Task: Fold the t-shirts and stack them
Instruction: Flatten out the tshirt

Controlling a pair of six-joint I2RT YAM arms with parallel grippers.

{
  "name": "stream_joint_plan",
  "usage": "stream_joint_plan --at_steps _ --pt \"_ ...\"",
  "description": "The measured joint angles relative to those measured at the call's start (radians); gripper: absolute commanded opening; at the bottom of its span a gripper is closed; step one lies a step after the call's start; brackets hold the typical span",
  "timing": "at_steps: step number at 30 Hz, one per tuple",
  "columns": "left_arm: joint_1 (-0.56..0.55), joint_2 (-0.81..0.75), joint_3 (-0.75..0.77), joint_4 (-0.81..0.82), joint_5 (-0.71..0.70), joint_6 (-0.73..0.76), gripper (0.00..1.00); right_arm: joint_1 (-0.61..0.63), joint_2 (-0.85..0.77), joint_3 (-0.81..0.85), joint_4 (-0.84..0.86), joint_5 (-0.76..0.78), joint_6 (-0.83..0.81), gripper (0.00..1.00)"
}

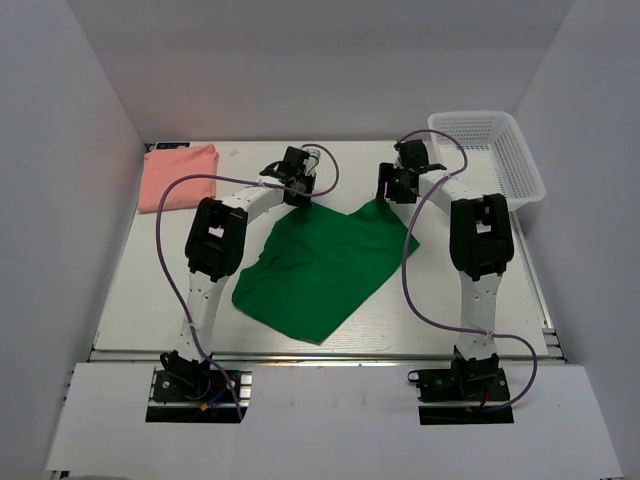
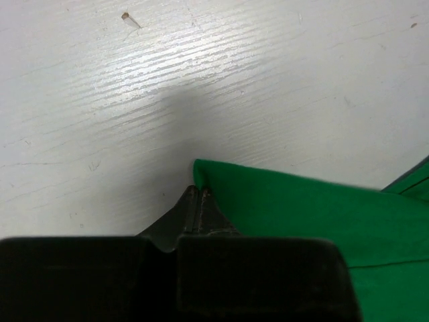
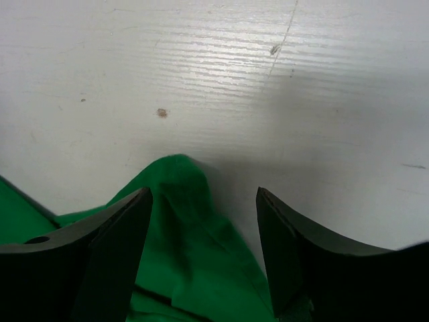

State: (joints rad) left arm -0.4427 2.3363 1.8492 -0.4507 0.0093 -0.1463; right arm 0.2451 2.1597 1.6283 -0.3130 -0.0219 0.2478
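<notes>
Green shirt (image 1: 320, 270) lies spread on table (image 1: 150, 290) between arms. Left gripper (image 2: 196, 196) is pinched together on its far left corner. Right gripper (image 3: 202, 194) has jaws apart, straddling far right corner, likely readying paired grip for first fold. Pink shirt (image 1: 178, 176) sits far left, well apart.

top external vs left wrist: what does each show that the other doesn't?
Top external only: the pink t-shirt lying as a neat rectangle at the table's far left corner, the white basket at the far right, the right tool at the far right corner of the green t-shirt, and that shirt's whole spread outline.
Left wrist only: the left tool close up, tips pressed together, apparently pinching the shirt's corner.
Both: the green t-shirt, the left tool and the white table.
</notes>
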Motion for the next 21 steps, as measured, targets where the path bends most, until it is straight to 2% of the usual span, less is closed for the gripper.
stream_joint_plan --at_steps 3,4,5,7,8,9,10,15,21 --pt "0.000 -0.016 -0.042 0.051 0.008 0.000 0.00 0.003 0.032 0.024 0.000 -0.006 0.002 0.66" --pt "0.000 -0.026 -0.064 0.074 0.010 0.001 0.00 0.006 0.043 0.033 0.001 -0.007 0.003 0.61" --pt "0.000 -0.038 -0.089 0.096 0.013 0.001 0.00 0.008 0.053 0.039 0.001 -0.007 0.004 0.46" --pt "0.000 -0.060 -0.131 0.123 0.018 0.005 0.00 0.008 0.061 0.046 0.008 -0.011 0.004 0.28" --pt "-0.002 -0.071 -0.148 0.132 0.020 0.008 0.00 0.011 0.063 0.047 0.010 -0.013 0.002 0.13" --pt "-0.003 -0.080 -0.164 0.144 0.023 0.011 0.00 0.012 0.066 0.047 0.010 -0.015 -0.002 0.05" --pt "-0.004 -0.090 -0.183 0.154 0.028 0.016 0.00 0.013 0.069 0.047 0.012 -0.019 0.002 0.00" --pt "-0.006 -0.185 -0.318 0.207 0.048 0.031 0.00 0.013 0.069 0.036 0.037 -0.026 0.011 0.00" --pt "-0.006 -0.426 -0.511 0.291 0.060 0.034 0.00 0.014 -0.113 -0.188 0.118 -0.005 0.040 0.00"
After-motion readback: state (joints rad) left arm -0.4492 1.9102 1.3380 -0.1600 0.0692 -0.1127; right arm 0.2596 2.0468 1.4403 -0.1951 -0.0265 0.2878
